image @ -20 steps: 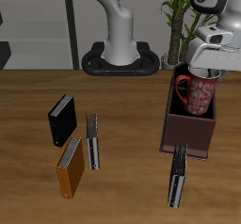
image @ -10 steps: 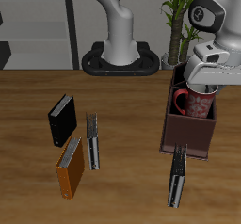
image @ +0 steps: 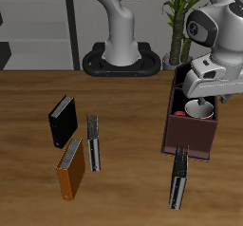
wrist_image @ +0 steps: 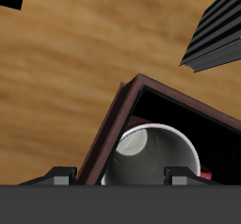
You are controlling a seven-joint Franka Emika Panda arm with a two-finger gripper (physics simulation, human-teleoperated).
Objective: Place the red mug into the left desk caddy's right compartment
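The red mug (image: 196,109) sits low inside the left desk caddy (image: 190,135), a dark maroon-brown box. It is in the right compartment (image: 183,99), with its white inside facing up. My gripper (image: 205,89) hovers just above the mug with its fingers spread. In the wrist view the mug (wrist_image: 155,157) lies below the gripper (wrist_image: 120,177), inside the caddy wall (wrist_image: 108,134). The fingers (wrist_image: 62,175) stand wide apart, and I see no pad touching the mug. The mug's handle is partly visible.
A dark ridged object (image: 177,177) lies in front of the caddy and shows in the wrist view (wrist_image: 215,28). A second ridged object (image: 93,141), a black book (image: 63,120) and an orange book (image: 71,167) stand mid-table. A plant (image: 179,11) stands behind the caddy.
My gripper came down over the caddy with the mug. The mug went from above the caddy's rim down into the compartment. The fingers now stand apart.
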